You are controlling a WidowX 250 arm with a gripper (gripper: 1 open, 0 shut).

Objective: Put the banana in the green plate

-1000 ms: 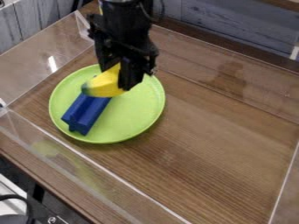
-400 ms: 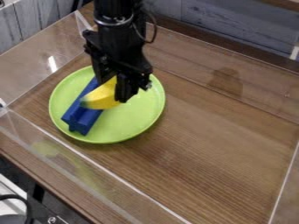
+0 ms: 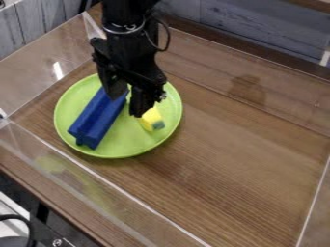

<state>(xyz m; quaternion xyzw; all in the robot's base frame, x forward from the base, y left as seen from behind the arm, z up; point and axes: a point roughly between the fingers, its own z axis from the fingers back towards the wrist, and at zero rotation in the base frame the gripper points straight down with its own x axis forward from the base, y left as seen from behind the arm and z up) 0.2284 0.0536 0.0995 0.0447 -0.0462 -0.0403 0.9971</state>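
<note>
The fingers (image 3: 127, 101) look a bit apart w/ nothing held b/w them, tho the dark shapes make it hard to tell just how wide the gap is. The toy banana (image 3: 151, 119) is on the green plate (image 3: 137, 146), near the fingers and just past the tip on the right side of the view. Its greenish end points down the view, away from the fingers. The blue ridged block (image 3: 96, 122) is on the plate too, on the other side of the fingers. So the put-down looks abt done; what's left, I think, is to get the fingers out nicely. Best to open them a bit more, then go straight up, slow. Don't swing sideways, b/c the near tip could bump the banana and roll it, or the other tip could shove the block. Smooth plastic prob. slides easy. Once the tips are up high, move off w/ the arm. No need to push the banana to the middle; it's well inside the rim.
</note>
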